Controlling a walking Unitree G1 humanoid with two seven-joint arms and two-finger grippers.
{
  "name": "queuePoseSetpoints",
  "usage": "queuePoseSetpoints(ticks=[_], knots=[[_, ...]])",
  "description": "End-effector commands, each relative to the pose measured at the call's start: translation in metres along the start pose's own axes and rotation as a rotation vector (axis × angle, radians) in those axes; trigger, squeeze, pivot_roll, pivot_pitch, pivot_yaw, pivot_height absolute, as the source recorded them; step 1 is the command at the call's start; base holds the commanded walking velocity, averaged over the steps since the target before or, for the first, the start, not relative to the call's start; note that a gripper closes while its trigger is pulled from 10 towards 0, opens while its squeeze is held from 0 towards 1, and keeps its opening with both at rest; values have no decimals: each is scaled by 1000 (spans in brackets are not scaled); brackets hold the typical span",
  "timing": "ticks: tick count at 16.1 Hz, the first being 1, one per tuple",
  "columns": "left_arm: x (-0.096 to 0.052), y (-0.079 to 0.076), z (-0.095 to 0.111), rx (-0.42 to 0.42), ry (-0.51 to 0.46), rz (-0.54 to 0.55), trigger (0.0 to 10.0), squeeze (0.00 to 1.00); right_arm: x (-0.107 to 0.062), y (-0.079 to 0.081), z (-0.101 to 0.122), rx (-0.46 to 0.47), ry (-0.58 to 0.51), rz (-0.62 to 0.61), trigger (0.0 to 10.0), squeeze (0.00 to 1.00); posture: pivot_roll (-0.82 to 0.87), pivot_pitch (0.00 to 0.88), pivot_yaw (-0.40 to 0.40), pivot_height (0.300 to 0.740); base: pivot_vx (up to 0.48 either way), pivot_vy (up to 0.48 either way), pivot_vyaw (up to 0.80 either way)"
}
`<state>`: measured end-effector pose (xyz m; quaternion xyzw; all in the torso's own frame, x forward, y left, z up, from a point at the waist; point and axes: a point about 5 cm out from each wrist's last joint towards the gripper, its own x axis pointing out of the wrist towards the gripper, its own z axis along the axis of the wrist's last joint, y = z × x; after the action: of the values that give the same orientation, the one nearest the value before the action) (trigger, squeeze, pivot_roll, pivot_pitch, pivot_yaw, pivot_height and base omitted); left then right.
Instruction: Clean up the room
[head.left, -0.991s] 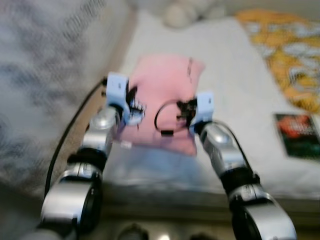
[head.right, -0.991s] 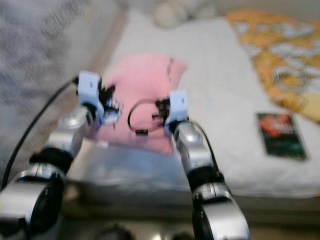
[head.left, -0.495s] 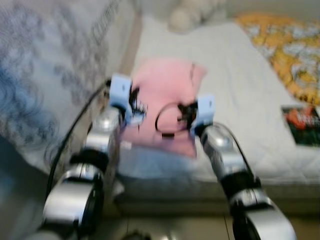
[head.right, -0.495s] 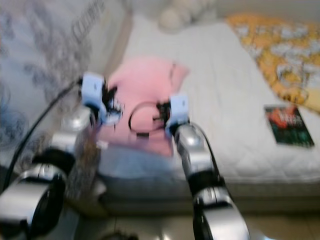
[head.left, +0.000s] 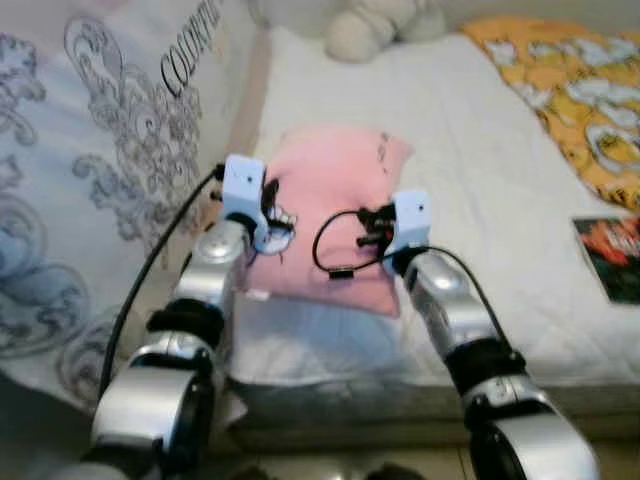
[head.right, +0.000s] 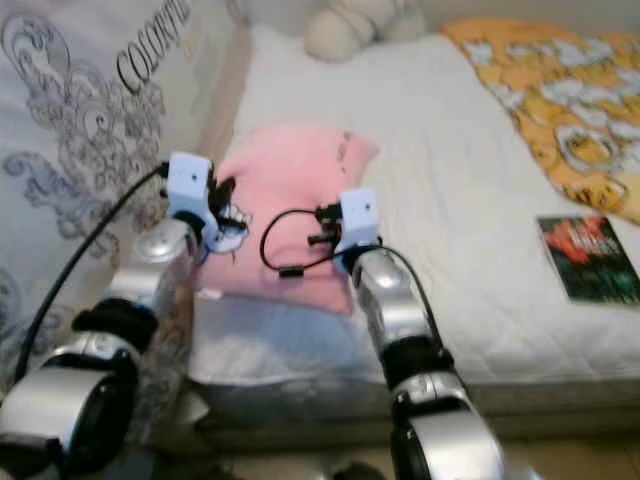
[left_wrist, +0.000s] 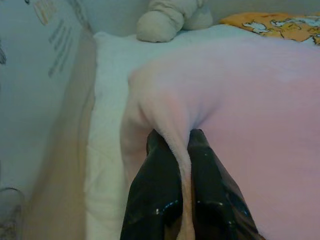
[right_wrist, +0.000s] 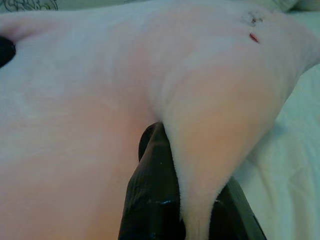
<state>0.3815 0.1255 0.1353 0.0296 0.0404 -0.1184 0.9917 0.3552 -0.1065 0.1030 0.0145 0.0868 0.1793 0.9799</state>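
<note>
- Pillow (head.left: 335, 205), pink, lies on the white mattress (head.left: 480, 180) between our two grippers.
- Left gripper (left_wrist: 182, 150) is clamped on a fold at its left edge.
- Right gripper (right_wrist: 187, 150) pinches a fold at its right edge.
- Book (head.left: 612, 255) lies well right of our right gripper.

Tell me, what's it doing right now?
Left gripper shut on pillow, pinching a fold. Right gripper shut on pillow too. Pillow at bed edge nearest robot. Book and plush toy lie apart, not in the way.
</note>
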Motion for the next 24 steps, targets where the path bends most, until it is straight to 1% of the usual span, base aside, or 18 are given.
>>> queuePoseSetpoints(ticks=[1,3,4,5,7,8,10,11,12,14,15,17,18,19,20,21,22,24], knots=[[0,18,12,32,-37,80,10000,0,5,-2,8,-32,0,9,10000,0,87,0,-1,740,480,0,400],[3,22,7,79,15,150,10000,0,12,-1,-4,-77,126,42,10000,0,114,0,-26,740,240,0,206],[4,25,6,130,23,172,10000,0,13,-4,-3,-83,138,46,10000,0,125,0,-37,740,0,0,0],[3,29,1,156,53,197,10000,0,15,-5,-5,-89,164,47,10000,0,140,0,-65,740,0,0,0],[1,32,-8,152,87,215,10000,0,14,-2,-14,-150,223,60,10000,0,135,0,-76,740,0,0,0],[0,29,-14,120,104,213,10000,0,12,-1,-23,-186,255,59,10000,0,121,22,-89,740,0,0,0],[-5,21,-33,143,174,209,10000,0,6,6,-42,-222,315,68,10000,0,98,61,-95,740,0,0,0],[-6,18,-37,152,184,204,10000,0,5,9,-47,-221,325,75,10000,0,91,74,-99,740,0,0,0],[-7,19,-39,152,193,227,10000,0,4,14,-52,-229,331,98,10000,0,81,93,-96,740,0,0,0],[-6,21,-36,146,184,246,10000,0,3,13,-52,-253,325,92,10000,0,82,97,-95,740,0,0,0],[-4,22,-32,91,167,267,10000,0,5,9,-48,-257,311,79,10000,0,83,104,-98,740,0,0,0],[0,25,-18,-24,114,327,10000,0,12,1,-24,-297,221,36,10000,0,90,105,-99,740,0,0,0],[3,31,-5,-82,61,381,10000,0,20,-6,5,-352,114,-7,10000,0,93,105,-102,740,0,0,0],[4,33,0,-97,43,403,10000,0,23,-8,16,-373,84,-19,10000,0,94,104,-103,740,0,0,0],[4,37,4,-91,30,434,10000,0,25,-10,25,-380,74,-26,10000,0,98,102,-106,740,0,0,0],[3,39,2,-80,40,451,10000,0,27,-10,28,-406,78,-23,10000,0,104,101,-107,740,0,0,0],[0,40,-7,-62,74,465,10000,0,27,-8,27,-421,92,-20,10000,0,106,101,-108,740,0,0,0],[-5,38,-22,9,135,453,10000,0,27,-3,19,-447,131,3,10000,0,110,102,-115,740,0,0,0]])
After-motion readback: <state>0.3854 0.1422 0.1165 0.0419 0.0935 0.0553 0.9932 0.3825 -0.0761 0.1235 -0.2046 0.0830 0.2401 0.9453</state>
